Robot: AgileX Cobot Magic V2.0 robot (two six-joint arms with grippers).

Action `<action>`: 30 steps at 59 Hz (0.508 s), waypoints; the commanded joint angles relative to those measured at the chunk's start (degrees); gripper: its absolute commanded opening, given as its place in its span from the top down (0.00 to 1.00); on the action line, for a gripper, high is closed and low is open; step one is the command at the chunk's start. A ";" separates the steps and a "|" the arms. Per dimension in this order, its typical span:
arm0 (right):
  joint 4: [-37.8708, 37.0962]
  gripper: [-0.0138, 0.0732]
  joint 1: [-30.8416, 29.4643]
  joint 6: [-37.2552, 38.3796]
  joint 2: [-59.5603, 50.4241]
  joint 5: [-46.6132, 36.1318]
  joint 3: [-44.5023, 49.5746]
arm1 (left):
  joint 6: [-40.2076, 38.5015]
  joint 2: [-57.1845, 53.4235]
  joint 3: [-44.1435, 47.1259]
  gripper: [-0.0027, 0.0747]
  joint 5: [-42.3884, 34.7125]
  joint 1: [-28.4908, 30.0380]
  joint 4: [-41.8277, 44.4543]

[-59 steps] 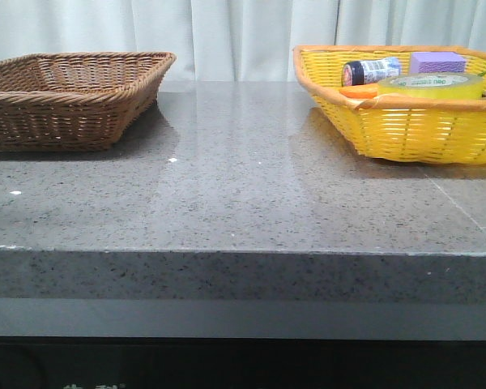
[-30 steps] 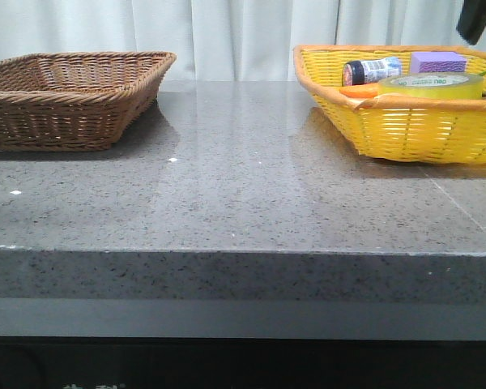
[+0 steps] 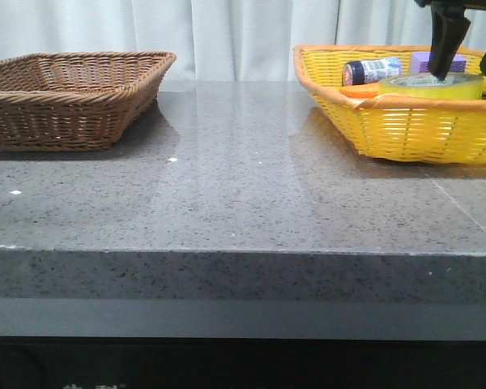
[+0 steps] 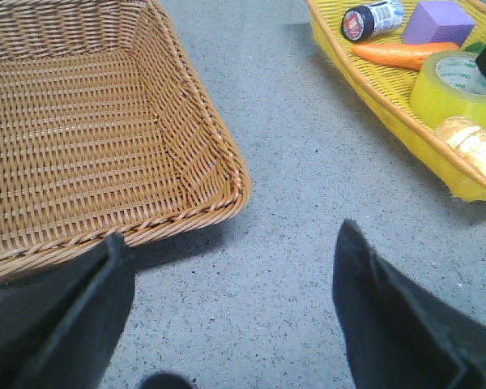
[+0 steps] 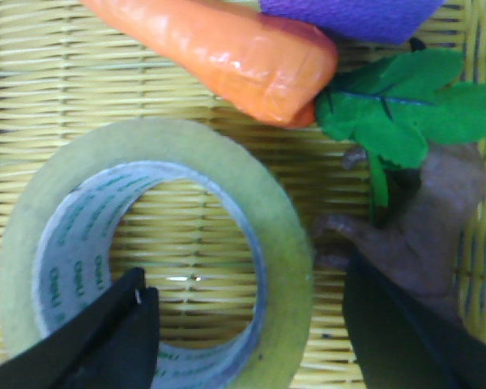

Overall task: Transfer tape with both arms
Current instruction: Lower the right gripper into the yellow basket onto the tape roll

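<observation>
The yellow tape roll point(image 3: 431, 85) lies flat in the yellow basket point(image 3: 405, 130) at the right; it also shows in the left wrist view point(image 4: 458, 89) and fills the right wrist view point(image 5: 279, 243). My right gripper point(image 3: 463, 61) hangs open just over the roll. In the right wrist view point(image 5: 247, 304) one finger is inside the roll's hole and the other is outside its wall. My left gripper point(image 4: 231, 267) is open and empty above the bare table, between the two baskets.
An empty brown wicker basket point(image 3: 69, 97) stands at the left. The yellow basket also holds a dark bottle point(image 3: 371, 71), a purple block point(image 3: 428, 60), a carrot point(image 5: 219, 53) with green leaves point(image 5: 397, 109), and a bread-like item point(image 4: 470, 146).
My right gripper has come down into the front view from the upper right, from out of view to just over the tape. The tape and baskets have not moved.
</observation>
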 commanded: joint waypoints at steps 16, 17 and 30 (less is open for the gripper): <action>-0.62 0.36 -0.30 -0.38 0.77 -1.90 -2.35 | 0.00 -0.16 -1.90 0.30 -4.23 -0.54 -0.81; -0.62 0.38 -0.30 -0.38 0.83 -1.90 -2.35 | 0.00 -0.16 -1.90 0.30 -4.23 -0.54 -0.81; -0.62 0.63 -0.30 -0.38 0.92 -2.38 -2.35 | 0.00 -0.16 -1.90 0.30 -4.17 -0.54 -0.81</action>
